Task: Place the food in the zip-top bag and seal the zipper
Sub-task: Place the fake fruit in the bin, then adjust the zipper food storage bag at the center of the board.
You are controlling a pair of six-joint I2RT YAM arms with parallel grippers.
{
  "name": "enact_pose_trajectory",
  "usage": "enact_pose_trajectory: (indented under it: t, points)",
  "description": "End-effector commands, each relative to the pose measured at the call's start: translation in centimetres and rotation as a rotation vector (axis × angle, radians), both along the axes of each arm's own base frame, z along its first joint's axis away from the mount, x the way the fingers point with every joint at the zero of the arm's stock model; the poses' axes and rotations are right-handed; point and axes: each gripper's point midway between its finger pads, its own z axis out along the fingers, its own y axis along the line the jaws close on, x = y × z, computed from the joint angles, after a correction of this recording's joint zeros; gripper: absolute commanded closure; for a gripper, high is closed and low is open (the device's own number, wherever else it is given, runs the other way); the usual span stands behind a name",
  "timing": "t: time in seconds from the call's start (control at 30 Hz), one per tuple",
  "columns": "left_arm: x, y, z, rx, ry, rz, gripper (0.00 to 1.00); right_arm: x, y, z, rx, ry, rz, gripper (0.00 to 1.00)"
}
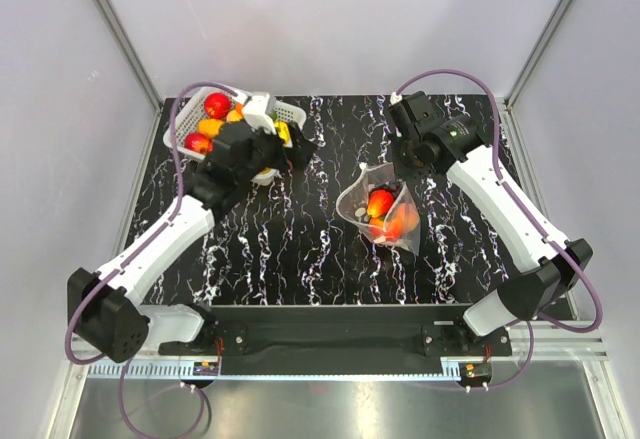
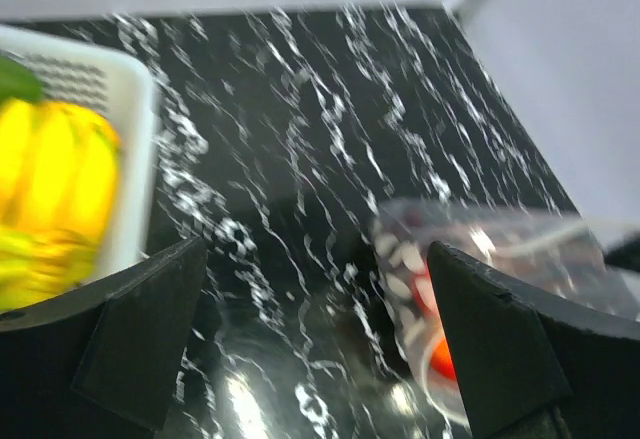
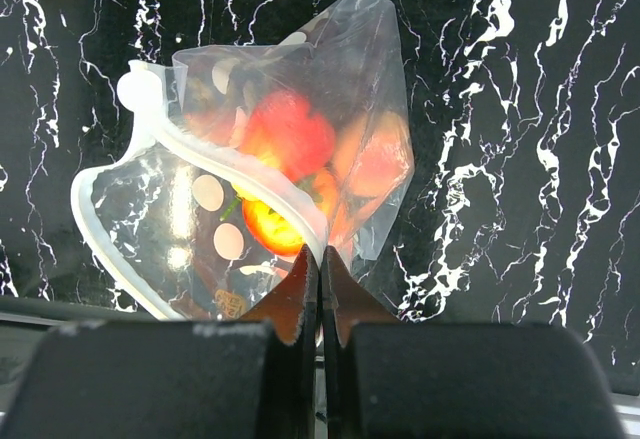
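Bag pinched: right gripper [image 3: 320, 271] fingers pressed together on the zip-top bag [image 3: 300, 89] edge; left gripper [image 2: 318, 344] spread wide.
Right wrist view alone shows the white zipper [image 3: 150, 149] curving open left of the fingertips, red and orange food [image 3: 290, 134] behind it, dotted film crumpled. Left wrist view, blurred: basket [image 2: 135, 129] with yellow fruit [image 2: 55, 184] left of the fingers, bag ahead-right. Top view: basket also holds red fruit [image 1: 216, 104].

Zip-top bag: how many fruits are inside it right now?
3 visible in the zip-top bag, right wrist view: a red fruit mid-bag, a pink-orange fruit to its right, an orange fruit below, near the mouth. More may be hidden behind them.
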Motion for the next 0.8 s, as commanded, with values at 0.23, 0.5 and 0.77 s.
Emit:
enact_pose_trajectory:
  t: [0.23,0.5,0.77]
  points:
    - [-5.6,-9.5,-2.2,0.057,-0.008,-0.298,0.02,0.3,1.3,1.8,0.064,-0.054,0.032,1.00]
    - [-6.6,-12.2,-6.1,0.120,0.067,-0.318,0.11,0.3,1.4,1.4,0.063,-0.042,0.036,1.00]
    - [-6.7,-13.7,-8.8,0.138,0.123,-0.345,0.81,0.2,1.7,1.0,0.079,-0.027,0.028,1.00]
